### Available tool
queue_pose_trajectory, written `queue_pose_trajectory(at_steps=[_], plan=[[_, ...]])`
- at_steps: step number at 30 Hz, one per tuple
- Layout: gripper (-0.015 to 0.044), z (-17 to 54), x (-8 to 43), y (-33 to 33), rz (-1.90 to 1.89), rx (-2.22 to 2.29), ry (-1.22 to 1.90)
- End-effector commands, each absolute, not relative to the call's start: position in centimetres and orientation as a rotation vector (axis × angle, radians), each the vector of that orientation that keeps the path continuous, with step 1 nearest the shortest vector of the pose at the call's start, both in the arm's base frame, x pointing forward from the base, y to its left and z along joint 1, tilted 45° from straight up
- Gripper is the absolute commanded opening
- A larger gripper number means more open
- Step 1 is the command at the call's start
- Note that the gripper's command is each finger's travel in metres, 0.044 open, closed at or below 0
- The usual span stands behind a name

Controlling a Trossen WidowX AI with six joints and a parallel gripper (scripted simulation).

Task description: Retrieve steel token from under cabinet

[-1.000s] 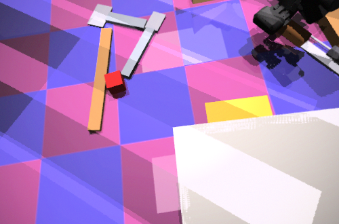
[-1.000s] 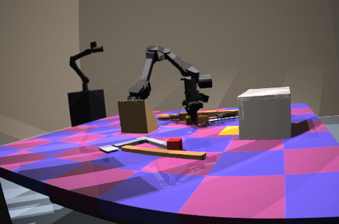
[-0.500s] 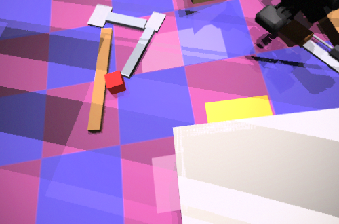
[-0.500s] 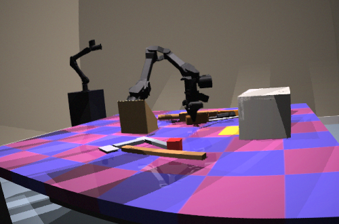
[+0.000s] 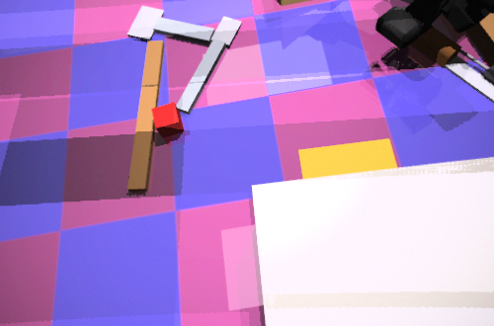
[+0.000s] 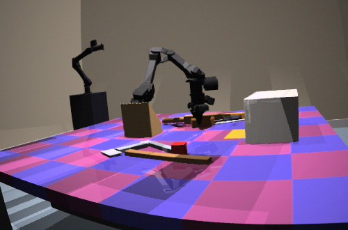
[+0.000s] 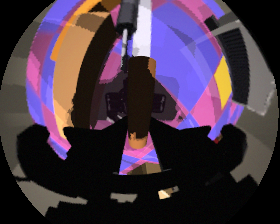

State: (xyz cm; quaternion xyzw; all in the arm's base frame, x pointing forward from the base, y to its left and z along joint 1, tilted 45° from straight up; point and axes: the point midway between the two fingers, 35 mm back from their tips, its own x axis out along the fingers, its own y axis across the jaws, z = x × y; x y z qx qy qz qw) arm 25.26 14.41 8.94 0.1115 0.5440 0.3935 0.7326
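We've got the gripper (image 5: 420,37) (image 6: 199,122) (image 7: 138,118) closed on the brown handle (image 5: 435,47) (image 6: 207,121) (image 7: 141,95) of a pale-bladed tool, at 1 o'clock from the yellow marked area (image 5: 348,158) (image 6: 234,134) (image 7: 223,82) in the top view. That area shows at the 12 o'clock edge of the white cabinet (image 5: 370,237) (image 6: 269,118) (image 7: 255,70); we can't make out the token, so can't tell its spot. We see a red cube (image 5: 167,118) (image 6: 179,147) at 3 o'clock of a wooden strip (image 5: 149,94) (image 6: 167,156).

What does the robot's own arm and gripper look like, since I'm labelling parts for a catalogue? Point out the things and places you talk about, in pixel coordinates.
The arm (image 6: 150,71) is dark grey to black, with slim, angular links and chunky joints. The gripper (image 6: 198,121) (image 7: 138,118) is black, with two tapering fingers. No cable or marking can be made out.
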Motion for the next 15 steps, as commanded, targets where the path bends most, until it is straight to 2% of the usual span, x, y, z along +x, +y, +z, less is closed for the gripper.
queue_pose_trajectory(at_steps=[1,15], plan=[[0.0,9.32,25.33,14.68,0.877,0.235,1.184],[0.0,9.84,25.42,15.17,0.876,0.236,1.184]])
